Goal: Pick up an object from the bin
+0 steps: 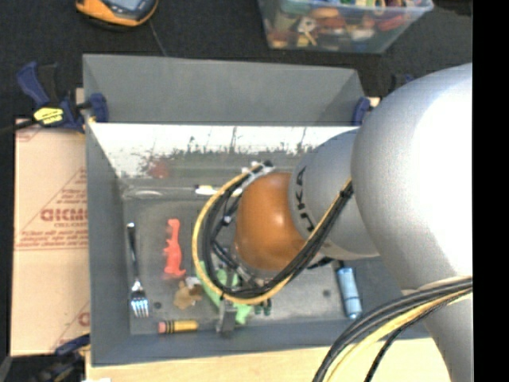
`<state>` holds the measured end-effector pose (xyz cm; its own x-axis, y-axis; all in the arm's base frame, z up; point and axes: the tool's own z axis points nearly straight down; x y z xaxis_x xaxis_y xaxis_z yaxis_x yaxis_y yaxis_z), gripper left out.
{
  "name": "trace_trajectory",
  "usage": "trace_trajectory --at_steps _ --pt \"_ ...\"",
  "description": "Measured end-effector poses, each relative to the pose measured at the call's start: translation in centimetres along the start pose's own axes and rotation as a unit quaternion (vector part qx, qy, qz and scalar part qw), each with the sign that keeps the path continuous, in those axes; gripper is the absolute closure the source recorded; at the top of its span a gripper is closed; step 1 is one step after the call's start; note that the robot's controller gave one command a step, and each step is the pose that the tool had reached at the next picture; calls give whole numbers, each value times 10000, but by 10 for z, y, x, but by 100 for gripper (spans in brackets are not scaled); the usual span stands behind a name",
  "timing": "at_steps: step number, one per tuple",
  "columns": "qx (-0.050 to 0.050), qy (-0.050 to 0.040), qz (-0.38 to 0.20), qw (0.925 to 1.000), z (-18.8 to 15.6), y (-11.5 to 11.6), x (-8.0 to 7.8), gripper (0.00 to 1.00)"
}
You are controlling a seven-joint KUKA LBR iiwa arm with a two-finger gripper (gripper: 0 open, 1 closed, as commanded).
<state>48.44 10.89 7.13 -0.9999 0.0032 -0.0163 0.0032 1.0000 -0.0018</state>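
Observation:
My gripper (pixel 227 320) is low over the front middle of the bin floor, mostly hidden beneath the arm's orange cover. A green plastic thing (pixel 241 309) lies right against it, partly covered. A small brown lump (pixel 188 294) sits just to its left. An orange pencil stub with a dark tip (pixel 178 325) lies by the front wall, left of the gripper. Further left and back lies a red plastic figure (pixel 172 248).
A slim fork (pixel 134 270) lies along the left wall, tines toward the front. A blue cylinder (pixel 347 290) lies at the right, beside the arm. The arm and its cables cover the middle and right of the bin.

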Motion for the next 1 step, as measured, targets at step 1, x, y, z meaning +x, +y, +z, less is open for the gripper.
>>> trace_trajectory --at_steps 1 --pt "-1 38 1618 9868 0 -22 -1 100"
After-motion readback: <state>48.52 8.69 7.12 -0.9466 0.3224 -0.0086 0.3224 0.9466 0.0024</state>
